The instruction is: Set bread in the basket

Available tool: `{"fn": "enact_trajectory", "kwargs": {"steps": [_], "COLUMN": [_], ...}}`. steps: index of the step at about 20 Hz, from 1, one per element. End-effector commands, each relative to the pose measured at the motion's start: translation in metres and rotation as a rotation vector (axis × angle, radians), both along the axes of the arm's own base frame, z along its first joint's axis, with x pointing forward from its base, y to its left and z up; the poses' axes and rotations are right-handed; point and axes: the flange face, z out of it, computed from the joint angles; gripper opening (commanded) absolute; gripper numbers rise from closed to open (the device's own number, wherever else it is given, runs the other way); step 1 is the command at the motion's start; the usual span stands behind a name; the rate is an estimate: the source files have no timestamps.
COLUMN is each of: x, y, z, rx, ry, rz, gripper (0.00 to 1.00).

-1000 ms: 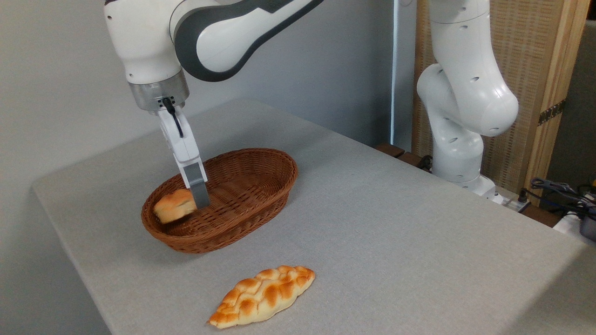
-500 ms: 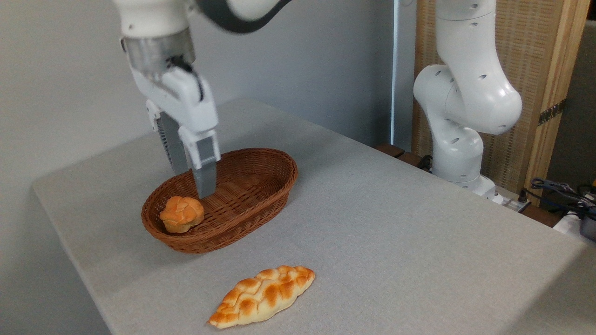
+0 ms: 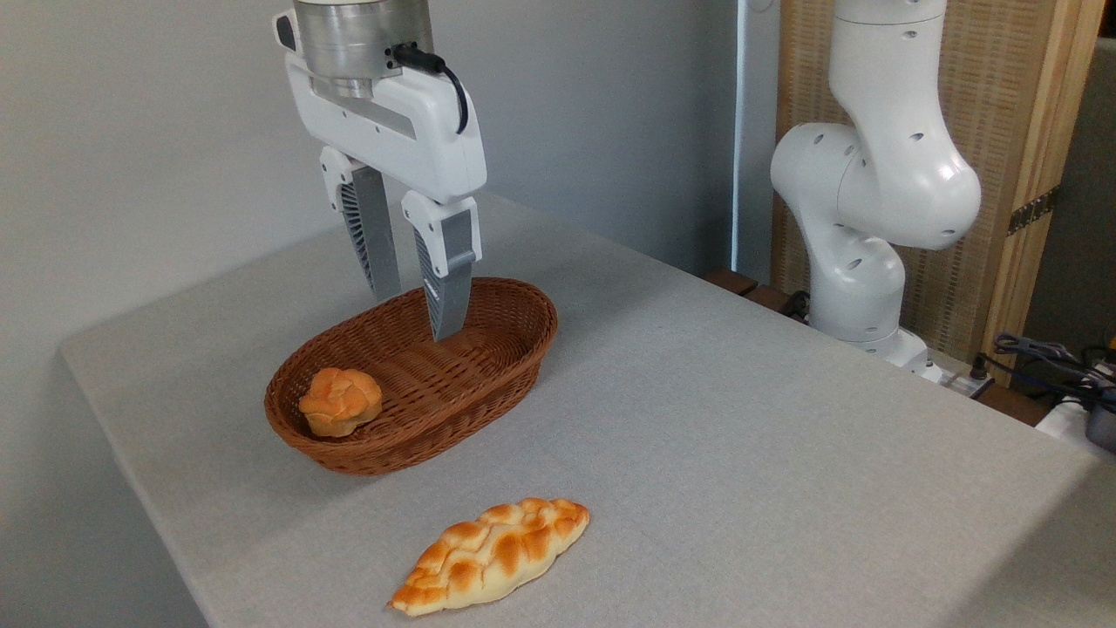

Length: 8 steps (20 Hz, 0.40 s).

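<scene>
One small round bread [image 3: 340, 401] with an orange knotted top lies inside the basket [image 3: 488, 384], at its lower left end, close to the wicker wall. The basket is oval and brown and stands on the grey table [image 3: 741, 453] in the left centre of the frame. The gripper [image 3: 417, 314] hangs above the middle of the basket, in the upper left of the frame. Its jaws are fully open and hold nothing; the tips point down and do not touch the bread. A long braided loaf [image 3: 493, 554] lies on the table at the lower centre, well apart from the basket.
</scene>
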Motion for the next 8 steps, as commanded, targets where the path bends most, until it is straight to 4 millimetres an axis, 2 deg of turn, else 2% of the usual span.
{"fn": "enact_trajectory", "kwargs": {"steps": [1,8], "x": [-0.0071,-0.0045], "y": [0.0054,0.0085], "z": [0.0031,0.0033], "rx": [-0.007,0.001], "ry": [0.002,0.009], "rz": [0.014,0.016], "gripper": [1.0,1.0]}}
